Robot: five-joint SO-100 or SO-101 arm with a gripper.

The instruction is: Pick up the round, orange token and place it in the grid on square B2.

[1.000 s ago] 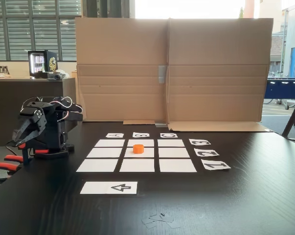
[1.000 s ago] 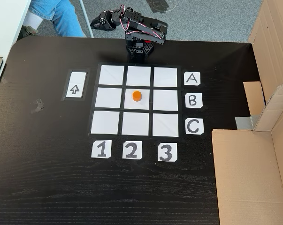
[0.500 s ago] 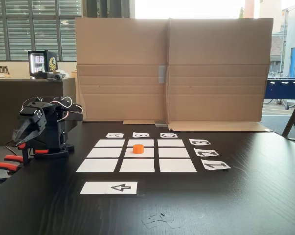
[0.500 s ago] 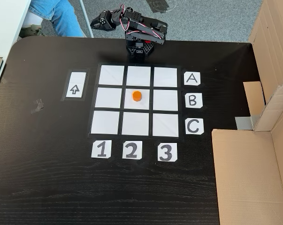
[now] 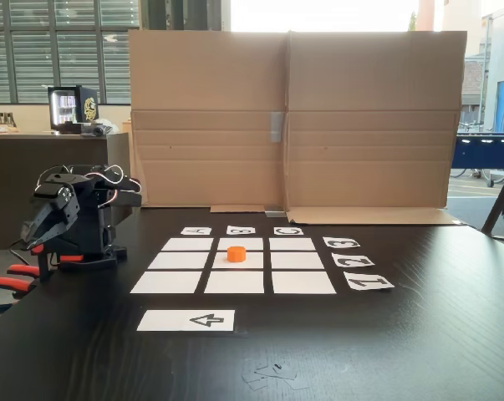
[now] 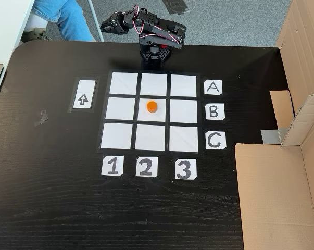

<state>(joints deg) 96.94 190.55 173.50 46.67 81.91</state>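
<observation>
token [image 6: 152, 107] seated on square B2 [image 6: 160, 115] | my gripper [image 5: 36, 240] empty, fully closed | risk: a sweep across the grid [image 6: 120, 83] would dislodge it

The person [image 6: 60, 18] (just blue-trousered legs) is cut off by the top edge.

Token [image 6: 152, 107] is set on square B2 [image 6: 159, 115], centre cell of the grid [image 6: 120, 83], approx. mid-cell. In the top-down fixed view, letter cards [image 6: 213, 111] are ranged right of the grid, number cards [image 6: 146, 166] along its near edge, arrow strip [image 6: 83, 94] to its left. The arm is folded at the table's [image 6: 52, 198] far edge, behind the grid; its gripper [image 6: 105, 24] is held past that edge, well apart from the token. Cardboard [image 6: 274, 192] is placed at right.
</observation>
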